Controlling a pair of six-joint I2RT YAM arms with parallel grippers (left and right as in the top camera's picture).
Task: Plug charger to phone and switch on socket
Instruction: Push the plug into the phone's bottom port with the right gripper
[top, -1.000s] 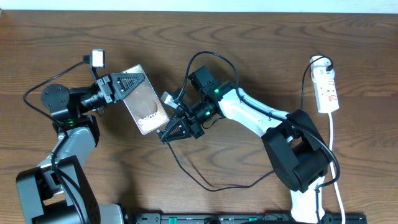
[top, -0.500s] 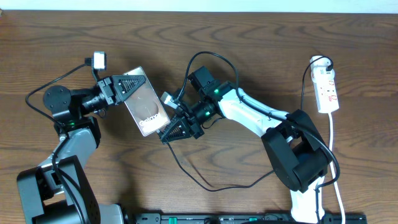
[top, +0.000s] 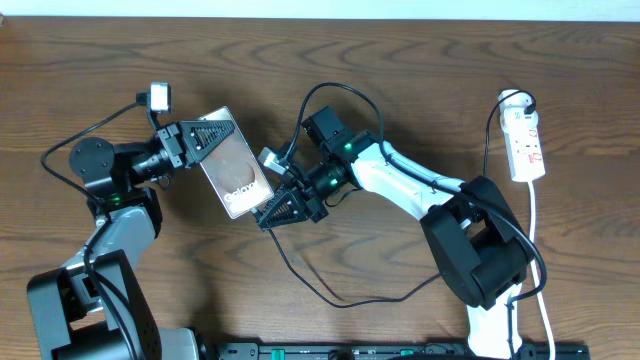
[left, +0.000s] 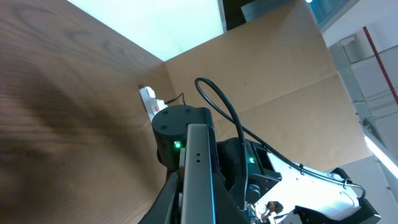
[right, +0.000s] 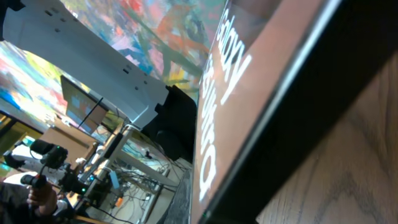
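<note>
Top cam: left tool (top: 216, 131) clamps the phone (top: 234, 166) at its far end, mid-desk (top: 100, 60). Socket (top: 526, 140) sits far right. Right wrist cam alone shows the phone's white letters up close. Right tool (top: 270, 215) is at the phone's near corner, grip can't tell. Nothing moved vs 0.5 s ago.

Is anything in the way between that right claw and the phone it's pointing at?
Nothing visible stands between them. The right gripper is right at the lower end of the phone; the left gripper holds its upper end. The right wrist view shows the phone, close up.
</note>
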